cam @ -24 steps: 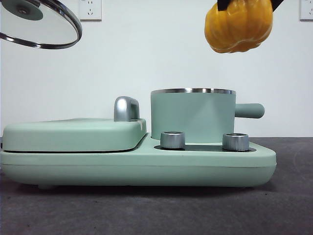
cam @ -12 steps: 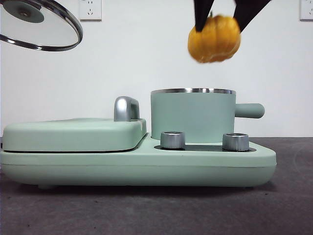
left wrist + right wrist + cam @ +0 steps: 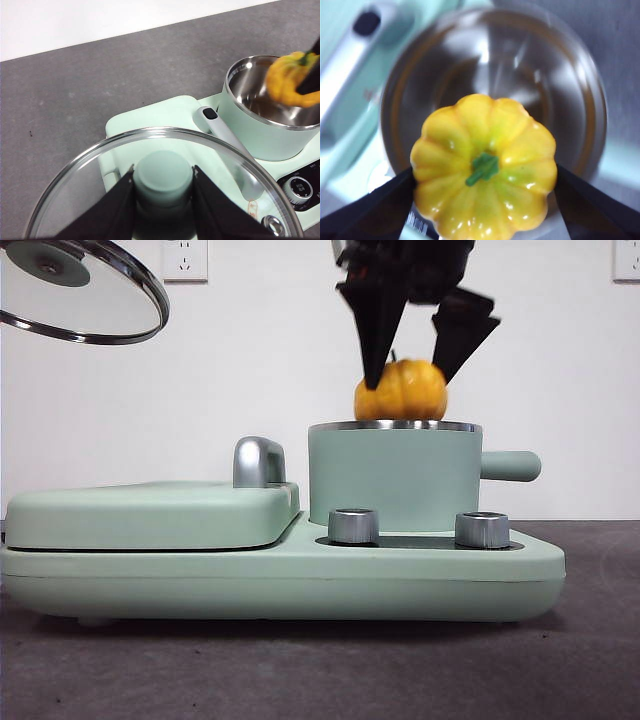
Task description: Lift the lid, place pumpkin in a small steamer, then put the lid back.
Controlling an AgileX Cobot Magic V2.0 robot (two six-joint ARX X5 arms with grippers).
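White wall and a dark grey desk [image 3: 590, 660] frame the scene; the right end effector [image 3: 412, 375] clamps the pumpkin [image 3: 401, 390] between its black jaws, stem upward, its underside at the steel rim of the small steamer [image 3: 395, 480] directly below; well off to one side, the left end effector [image 3: 162, 186] grips the mint-green knob of the lid [image 3: 82, 290], held tilted in the air above the flat rectangular cover [image 3: 150, 512] of the wide base [image 3: 280, 585].

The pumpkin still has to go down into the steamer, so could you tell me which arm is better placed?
Right: its end effector grips the pumpkin at the small steamer rim; the left holds the lid aside.
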